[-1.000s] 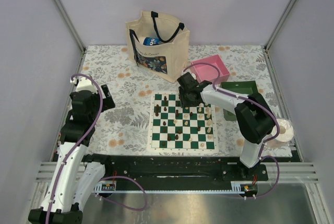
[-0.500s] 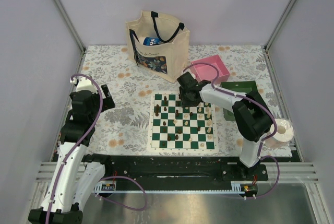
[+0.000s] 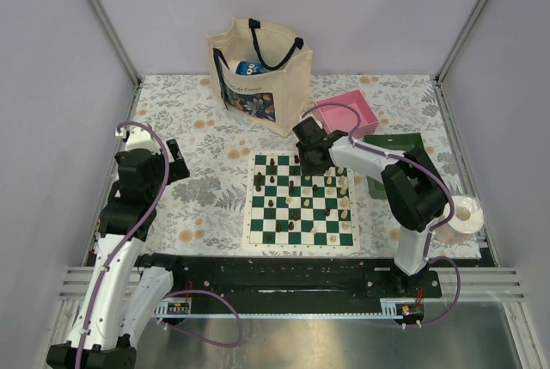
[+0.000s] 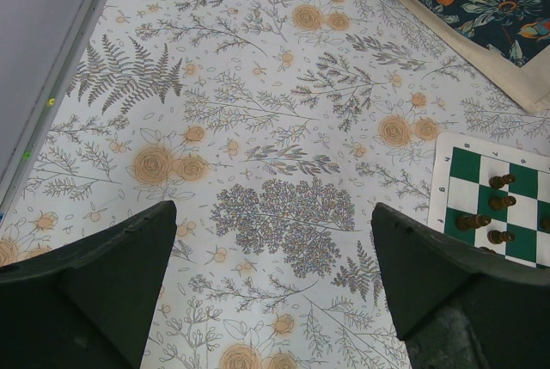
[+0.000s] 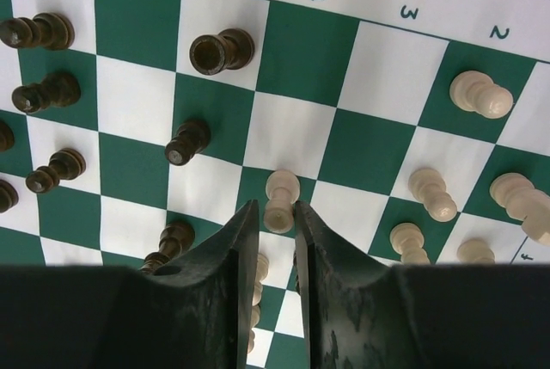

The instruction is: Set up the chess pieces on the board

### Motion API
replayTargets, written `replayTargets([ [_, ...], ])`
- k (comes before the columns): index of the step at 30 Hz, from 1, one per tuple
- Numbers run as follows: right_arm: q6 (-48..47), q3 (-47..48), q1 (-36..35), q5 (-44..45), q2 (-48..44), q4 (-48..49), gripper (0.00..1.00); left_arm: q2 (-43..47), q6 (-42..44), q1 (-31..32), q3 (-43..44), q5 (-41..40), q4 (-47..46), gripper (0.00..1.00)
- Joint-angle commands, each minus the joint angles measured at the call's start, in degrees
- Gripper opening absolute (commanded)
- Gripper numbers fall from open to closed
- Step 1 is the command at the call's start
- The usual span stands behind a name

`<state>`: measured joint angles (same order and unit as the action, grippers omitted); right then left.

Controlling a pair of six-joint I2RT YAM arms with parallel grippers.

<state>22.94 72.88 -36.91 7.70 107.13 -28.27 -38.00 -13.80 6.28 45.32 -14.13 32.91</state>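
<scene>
Cloth of white, printed with grey ferns and orange flowers (image 4: 258, 111), covers the table. Over its left part hangs the left gripper (image 4: 273, 210), its two black fingers wide apart and holding nothing. Farther back stands a cream canvas tote bag with black handles and a dark floral panel (image 3: 258, 72), upright, just beyond the far left corner of the board.

Right of the left gripper and well apart from it, the flat square chessboard with dark green and white checks and a white border (image 3: 250, 223) lies flat on the cloth in front of the arm bases. The dark brown chess pieces (image 5: 222, 51) stand scattered over its left and middle squares. The pale cream chess pieces (image 5: 481, 94) stand mostly toward its right side.

The right gripper (image 5: 275, 214) reaches down over the far middle of the board. Its fingers are drawn in close and are closing around a small cream pawn (image 5: 280, 197), which stands upright on a green square.

Beyond the board to the right sits a pink square tray (image 3: 348, 115), with a dark green tray (image 3: 395, 158) beside it. At the right edge, near the right arm's base, is a white paper roll (image 3: 464, 214)
</scene>
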Motion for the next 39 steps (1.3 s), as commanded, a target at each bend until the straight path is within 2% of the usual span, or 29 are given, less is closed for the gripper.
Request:
replayTargets([
  [1,-0.88,2.09,0.26,-2.25,0.53,0.59,0.30,0.21,-0.17,-0.22,0.56,-0.11,-1.79,0.99],
  [7,-0.88,1.39,0.34,-1.29,-1.57,0.67,0.23,0.21,-0.08,-0.22,0.56,-0.11,-1.88,0.99],
  [14,-0.26,-0.02,1.13,2.57,-9.03,0.76,0.23,0.29,-0.08,-0.22,0.47,-0.11,-1.88,0.99],
  [21,-0.44,-0.90,6.49,5.39,-15.19,1.11,0.24,0.47,-0.08,-0.22,0.56,-0.02,-1.88,0.99],
  [29,0.35,-0.72,15.54,3.20,-11.78,1.20,0.24,0.82,0.00,-0.22,0.38,0.07,-1.88,0.99],
  [39,0.35,-1.42,17.39,0.82,-6.24,2.08,0.25,0.64,-0.08,-0.22,0.47,-0.11,-1.88,0.99],
])
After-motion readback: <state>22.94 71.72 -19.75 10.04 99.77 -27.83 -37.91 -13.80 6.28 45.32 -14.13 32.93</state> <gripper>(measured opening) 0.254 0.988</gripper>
